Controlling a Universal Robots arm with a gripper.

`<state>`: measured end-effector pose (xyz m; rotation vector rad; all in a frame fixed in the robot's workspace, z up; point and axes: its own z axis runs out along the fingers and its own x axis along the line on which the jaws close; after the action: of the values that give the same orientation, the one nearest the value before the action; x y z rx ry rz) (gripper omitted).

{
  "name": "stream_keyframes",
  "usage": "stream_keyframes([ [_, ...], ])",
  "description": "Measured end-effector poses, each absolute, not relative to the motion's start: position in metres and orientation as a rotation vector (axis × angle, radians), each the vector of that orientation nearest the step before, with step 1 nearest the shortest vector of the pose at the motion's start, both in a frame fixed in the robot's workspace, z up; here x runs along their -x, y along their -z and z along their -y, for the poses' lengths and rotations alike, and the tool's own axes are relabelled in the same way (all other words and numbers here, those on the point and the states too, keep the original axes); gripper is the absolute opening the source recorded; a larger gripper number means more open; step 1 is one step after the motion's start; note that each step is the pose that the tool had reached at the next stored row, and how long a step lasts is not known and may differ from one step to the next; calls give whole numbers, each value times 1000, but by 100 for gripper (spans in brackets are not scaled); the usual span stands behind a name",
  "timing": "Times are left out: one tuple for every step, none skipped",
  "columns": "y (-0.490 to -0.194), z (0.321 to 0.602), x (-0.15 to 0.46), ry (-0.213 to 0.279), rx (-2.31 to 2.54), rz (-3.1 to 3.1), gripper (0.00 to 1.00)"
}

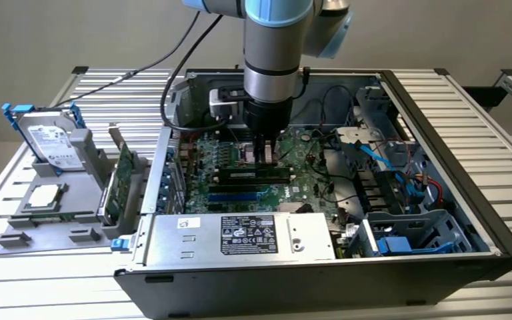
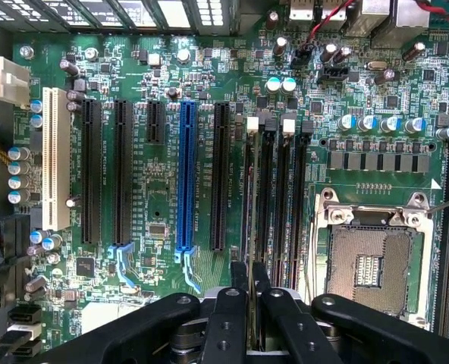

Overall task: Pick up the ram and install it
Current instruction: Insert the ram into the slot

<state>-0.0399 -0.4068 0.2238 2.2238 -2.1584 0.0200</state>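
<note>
Exterior view, arm: the Universal Robots arm reaches straight down into the open computer case, its gripper low over the motherboard.
Exterior view, gripper state: narrow; what sits between the fingers cannot be told from here.
Exterior view, motherboard: green, lying flat in the case, with dark memory slots just near of the gripper.
Exterior view, case surroundings: a power supply with a label occupies the near side (blue cables lie to the exterior view's right).
Exterior view, parts stand: a grey holder at the exterior view's left carries a hard drive, a square silver processor and a large green expansion card.
Wrist view, gripper: the black fingers are closed narrowly on the ram, which shows edge-on as a thin dark strip between them.
Wrist view, ram location: held upright directly above the group of black memory slots (whether it touches a slot cannot be told).
Wrist view, neighbours: an empty processor socket lies beside the slots; a blue expansion slot and a white slot lie on the other side.
</note>
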Motion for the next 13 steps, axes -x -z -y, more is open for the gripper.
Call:
stream_keyframes([
  [-224,407,40,-20,-2224,2159,14],
  [-224,407,40,-20,-2224,2159,14],
  [-224,407,40,-20,-2224,2159,14],
  [-223,407,40,-20,-2224,2159,14],
  [-223,406,40,-20,-2224,2159,14],
  [-223,406,40,-20,-2224,2159,14],
  [-223,406,40,-20,-2224,2159,14],
  [-223,406,40,-20,-2224,2159,14],
  [-223,406,40,-20,-2224,2159,14],
  [-223,406,40,-20,-2223,2159,14],
  [-223,406,40,-20,-2224,2159,14],
  [-222,406,40,-20,-2224,2159,14],
  [-222,406,40,-20,-2224,2159,14],
])
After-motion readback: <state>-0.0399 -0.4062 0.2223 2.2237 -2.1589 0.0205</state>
